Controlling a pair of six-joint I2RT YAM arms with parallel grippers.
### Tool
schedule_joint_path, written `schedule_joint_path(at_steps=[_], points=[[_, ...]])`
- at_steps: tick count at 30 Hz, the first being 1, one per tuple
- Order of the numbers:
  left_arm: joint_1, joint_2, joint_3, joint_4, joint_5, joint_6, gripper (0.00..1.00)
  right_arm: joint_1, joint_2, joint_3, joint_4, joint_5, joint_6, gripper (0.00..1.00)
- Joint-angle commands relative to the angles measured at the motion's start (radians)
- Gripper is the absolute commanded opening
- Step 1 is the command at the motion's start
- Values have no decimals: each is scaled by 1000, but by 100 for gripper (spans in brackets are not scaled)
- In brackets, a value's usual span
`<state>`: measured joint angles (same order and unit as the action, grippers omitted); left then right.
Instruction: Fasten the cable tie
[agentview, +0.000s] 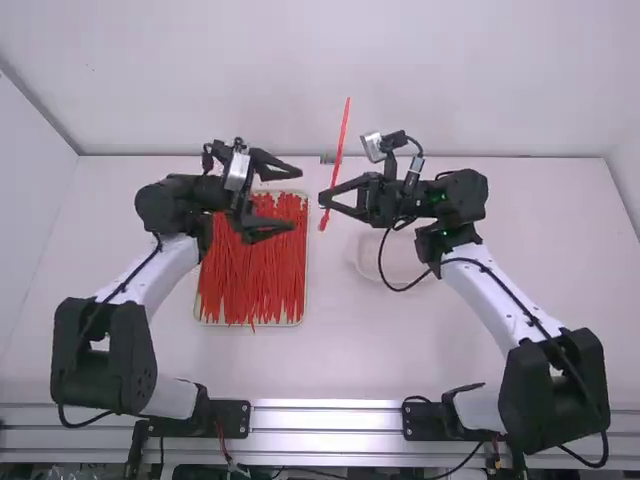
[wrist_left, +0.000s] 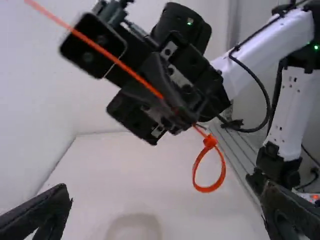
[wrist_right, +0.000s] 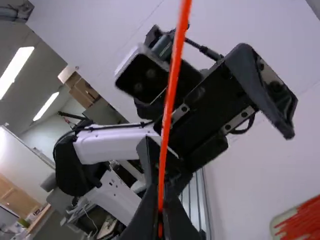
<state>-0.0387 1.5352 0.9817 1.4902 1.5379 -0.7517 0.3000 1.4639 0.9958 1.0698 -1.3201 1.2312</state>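
Right tool (wrist_right: 160, 220) tight around cable tie (wrist_right: 173, 100), long tail skyward, perhaps slightly tilted.

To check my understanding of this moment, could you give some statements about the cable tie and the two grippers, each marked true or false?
1. The right gripper is shut on a red cable tie. True.
2. The tie is already looped through its head. True.
3. The left gripper grips the tie's tail. False: it is open and apart from the tie.
4. The tray of spare ties lies on the right arm's side. False: it lies on the left arm's side of the table.
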Motion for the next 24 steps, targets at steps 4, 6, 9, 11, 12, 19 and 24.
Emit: schedule_joint_path(at_steps=[4,6,9,11,12,19,24], points=[[16,-1,13,-282,11,201,99,-41,-13,24,-189,-82,-229,0],[19,-1,19,-378,-7,251,99,-49,-13,24,-249,-78,-288,0],[16,-1,30,-625,-76,389,99,-79,-13,24,-440,-52,-480,0],[13,-1,34,-757,-122,453,99,-95,-13,24,-535,-32,-569,0],[13,-1,34,-823,-149,483,99,-106,-13,24,-578,-17,-615,0],[-3,-1,35,-1374,-558,658,99,-173,-13,24,-878,78,-980,0],[-42,-1,34,-1614,-788,674,99,-164,-13,24,-1081,380,-1162,0]])
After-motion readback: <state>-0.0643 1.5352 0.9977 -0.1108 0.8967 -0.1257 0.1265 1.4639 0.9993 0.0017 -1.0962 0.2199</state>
